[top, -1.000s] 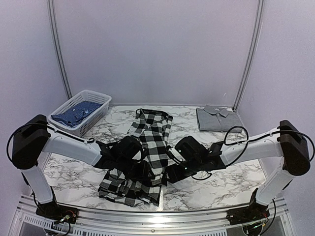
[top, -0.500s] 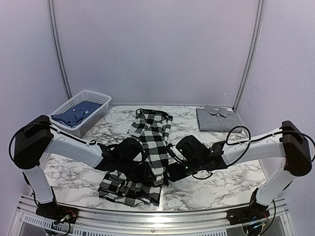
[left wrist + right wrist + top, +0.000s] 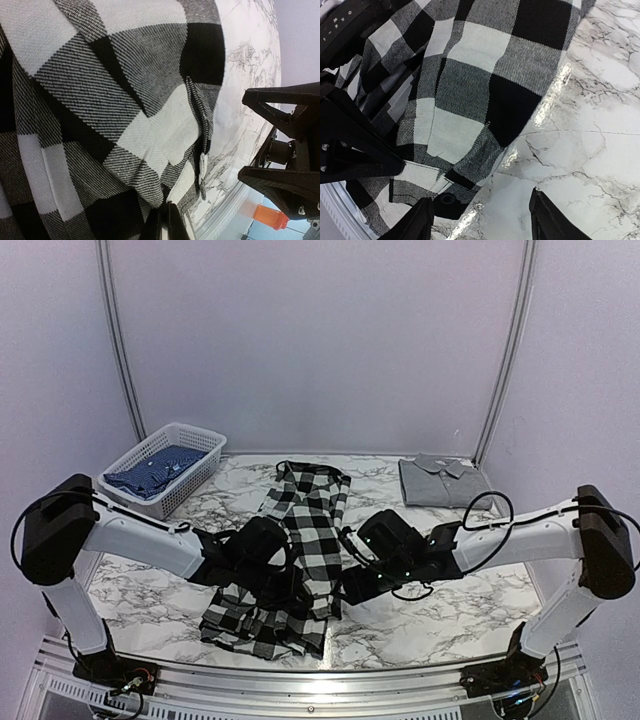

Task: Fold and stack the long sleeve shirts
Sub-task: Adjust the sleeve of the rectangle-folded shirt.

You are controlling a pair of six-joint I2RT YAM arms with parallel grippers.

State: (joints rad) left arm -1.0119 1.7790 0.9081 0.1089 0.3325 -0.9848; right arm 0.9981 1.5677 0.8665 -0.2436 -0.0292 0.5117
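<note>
Left tool [image 3: 165, 222] had its two thin tips pinched tight together, biting into the cloth of the checked shirt [image 3: 110, 100] at the bottom of the left wrist view. The black-and-white squares filled about the left two thirds of that frame. From overhead that left tool [image 3: 287, 588] sat low at the centre of the picture, half buried in the bunched lower part of the checked shirt [image 3: 312, 525]. The shirt lay as a long strip on the marble surface [image 3: 450, 610], running from the middle of the frame down towards the bottom edge. Right tool [image 3: 352, 585] stood just beside the shirt's right edge, opposite the other. In its own wrist view the right tool [image 3: 482, 220] was spread wide and held nothing. One finger [image 3: 420, 222] hung over the hem of the checked shirt [image 3: 470, 75] near a dark button [image 3: 445, 198], and the other was over bare marble. A white basket [image 3: 200, 475] with a blue garment [image 3: 155, 472] in it sat at the left of the overhead frame. A folded grey shirt [image 3: 440, 481] lay on the surface at the upper right, well apart from the checked one.
</note>
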